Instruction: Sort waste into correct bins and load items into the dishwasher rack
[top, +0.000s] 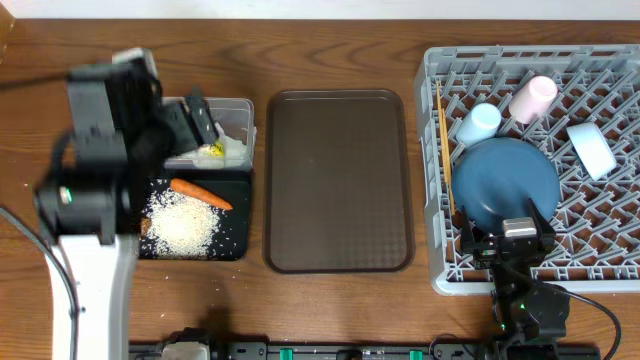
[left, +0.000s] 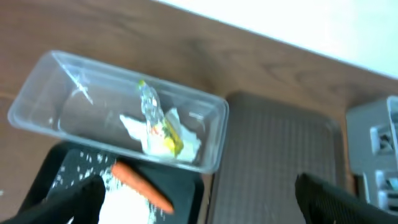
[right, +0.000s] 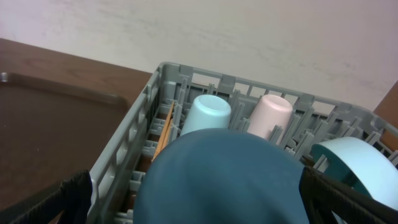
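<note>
Status: 2 sets of jaws gaping wide, nothing held.
You are viewing the left gripper (top: 200, 120) hovering above the clear tub (left: 214, 124), the right gripper (top: 505, 238) above the dark blue plate (top: 505, 178).

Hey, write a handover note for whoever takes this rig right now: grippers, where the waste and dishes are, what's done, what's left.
Left gripper: open, empty, above the clear tub and black tray.
Right gripper: open, empty, at the near edge of the dark blue plate.
Waste: wrapper and white paper in the clear tub; carrot and rice in the black tray.
Dishes: dark blue plate, light blue cup, pink cup, light blue bowl and chopsticks all in the dishwasher rack.
Done: sorting and loading look complete.
Left: probably only parking both arms; check for strays hidden under the left arm.
</note>
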